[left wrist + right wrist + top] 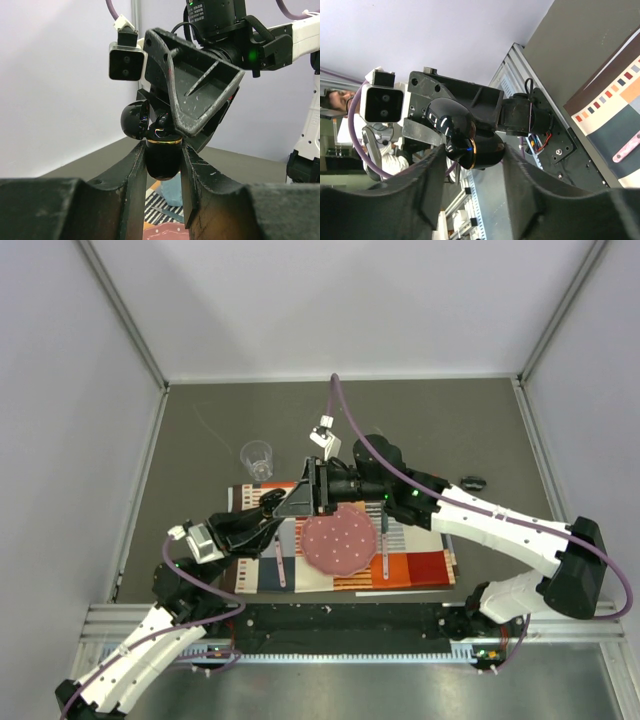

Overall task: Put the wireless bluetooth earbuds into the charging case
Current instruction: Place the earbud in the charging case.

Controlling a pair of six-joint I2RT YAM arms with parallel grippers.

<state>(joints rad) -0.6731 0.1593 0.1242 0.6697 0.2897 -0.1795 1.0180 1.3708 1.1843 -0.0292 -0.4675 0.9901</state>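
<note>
My left gripper [272, 508] is shut on the base of the charging case [162, 161], a glossy black pebble with a gold rim, and holds it in the air over the placemat. Its lid [134, 120] is hinged open to the left. My right gripper [304, 496] faces it from the other side with its jaws apart. In the right wrist view its fingertips [440, 159] stand to either side of the case [485, 150], where a blue light glows. I cannot make out an earbud for certain; the case mouth is mostly hidden by the right fingers [200, 95].
A striped and coloured placemat [420, 568] holds a pink dotted plate [340, 540] and two thin utensils. A clear cup [257, 457] stands behind it. A small black object [472, 481] lies on the table at the right. A pale blue object [172, 194] shows below the case.
</note>
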